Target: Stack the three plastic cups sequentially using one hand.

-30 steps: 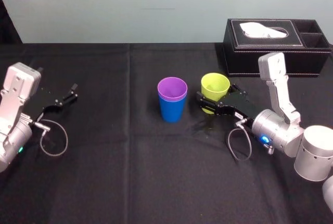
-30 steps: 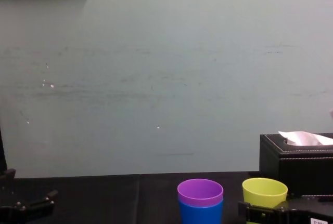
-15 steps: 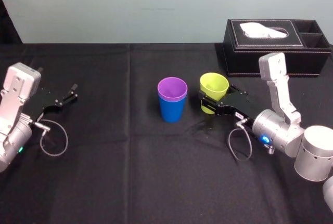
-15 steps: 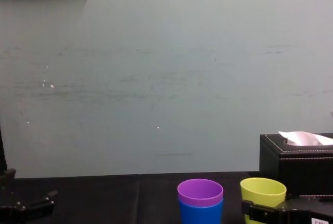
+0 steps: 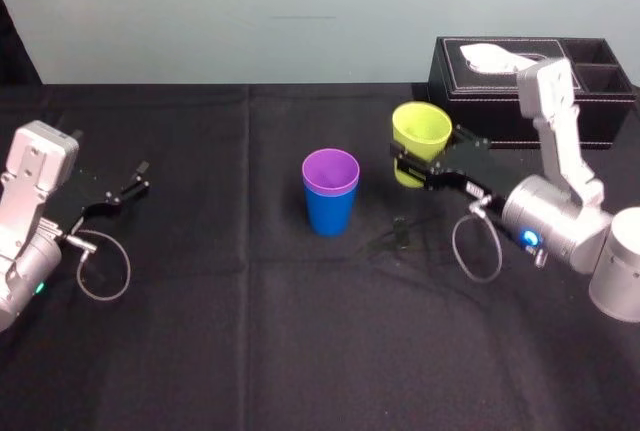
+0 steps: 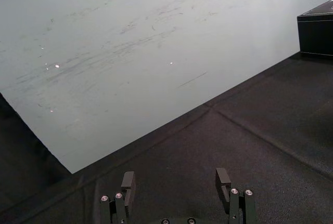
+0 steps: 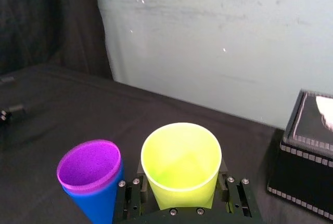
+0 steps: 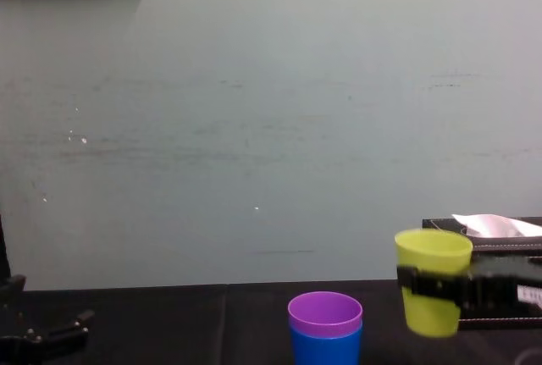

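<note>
**Right claw holds yellow-green cup aloft beside the nested pair**

Right gripper: shut on the yellow-green cup. One black finger lies on each flank of the cup, below its rim. Cup upright, mouth up, held clear of the black table; a small shadow lies on the cloth beneath it. In the right wrist view the cup sits square between the fingers, inside empty.

To the claw's left, near but apart: purple cup nested in the blue cup, both upright on the cloth. Only the purple rim and upper band show above the blue wall. In the chest view the held cup's rim stands higher than the purple rim; the blue cup is below that.

Behind the claw and to its right: black tissue box, white tissue poking from the top slot. The held cup hangs just in front of the box, not touching.

Left gripper: well apart from the claw, far off to its left, low over the cloth. Fingers spread wide, nothing between them.
</note>
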Controlling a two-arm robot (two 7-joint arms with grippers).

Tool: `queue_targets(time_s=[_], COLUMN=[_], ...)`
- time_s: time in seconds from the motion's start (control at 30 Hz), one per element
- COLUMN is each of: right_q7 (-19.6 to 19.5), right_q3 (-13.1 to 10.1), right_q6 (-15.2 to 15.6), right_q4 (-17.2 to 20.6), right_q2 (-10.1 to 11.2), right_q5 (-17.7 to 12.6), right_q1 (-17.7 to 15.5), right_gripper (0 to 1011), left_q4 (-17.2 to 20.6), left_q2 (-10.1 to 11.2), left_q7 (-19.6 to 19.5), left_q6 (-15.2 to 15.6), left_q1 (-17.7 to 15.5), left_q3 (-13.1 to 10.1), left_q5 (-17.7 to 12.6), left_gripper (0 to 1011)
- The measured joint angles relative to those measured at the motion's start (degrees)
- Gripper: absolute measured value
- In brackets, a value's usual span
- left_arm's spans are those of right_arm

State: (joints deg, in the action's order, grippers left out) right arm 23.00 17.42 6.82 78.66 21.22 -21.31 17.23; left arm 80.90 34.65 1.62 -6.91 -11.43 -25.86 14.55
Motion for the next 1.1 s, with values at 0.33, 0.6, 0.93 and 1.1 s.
queue_targets(time_s=[0.33, 0.6, 0.93, 1.1], right_q7=[1.4, 2.8, 3.9, 4.1], right_q3=[1.2, 3.8, 6.8, 7.9], right_q6=[4.8, 5.4, 5.0, 4.7], right_q4=[4.0, 4.6, 4.6, 4.6], right_q2=[0.9, 0.5, 0.3, 0.5], right_q5=[-2.3, -3.2, -4.4, -5.2], right_q1=[3.7, 5.9, 6.3, 6.0], right_gripper=[739, 739, 739, 739], left_q4=[0.0, 0.0, 0.0, 0.0], left_q2=[0.0, 0.0, 0.0, 0.0], left_q7=[0.0, 0.0, 0.0, 0.0], left_q6=[0.0, 0.0, 0.0, 0.0], left_q1=[0.0, 0.0, 0.0, 0.0], left_q3=[0.0, 0.0, 0.0, 0.0], left_q5=[0.0, 0.0, 0.0, 0.0], left_gripper=[1012, 1012, 1011, 1011])
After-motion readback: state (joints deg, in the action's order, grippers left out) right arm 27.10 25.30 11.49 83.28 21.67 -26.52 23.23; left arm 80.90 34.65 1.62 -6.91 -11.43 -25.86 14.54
